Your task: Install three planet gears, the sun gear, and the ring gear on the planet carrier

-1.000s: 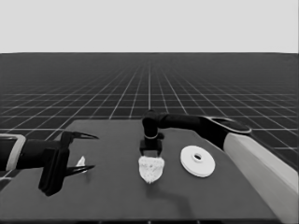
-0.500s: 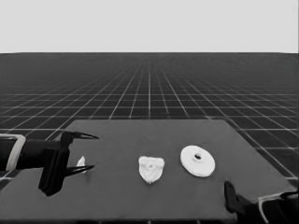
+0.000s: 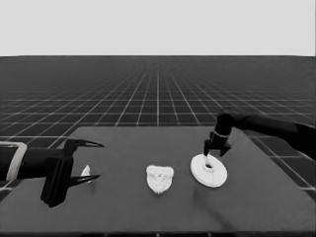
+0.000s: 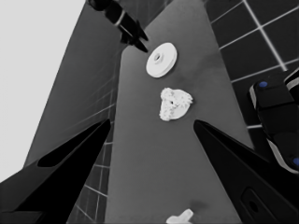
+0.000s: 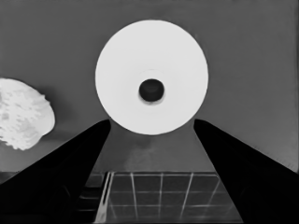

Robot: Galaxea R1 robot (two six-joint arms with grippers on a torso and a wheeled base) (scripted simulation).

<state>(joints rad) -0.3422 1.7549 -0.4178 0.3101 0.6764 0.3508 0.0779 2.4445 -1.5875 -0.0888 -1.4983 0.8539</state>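
**Right gripper over the larger disc**

The right gripper [image 3: 216, 150] is hovering, fingers spread, above the large white hubbed round part [image 3: 209, 171]. Its wrist view is showing the centre hole. The toothed white gear cluster [image 3: 160, 178] is lying just beside. The left gripper [image 3: 91, 160] is waiting open above a thin white piece [image 4: 180, 217].

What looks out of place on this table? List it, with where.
Nothing looks damaged or spilled. The gears sit clumped on the smaller round part at mid-table, its outline lumpy. The larger round part lies flat beside it, apart, under the open right gripper. A thin white piece lies under the parked left gripper.
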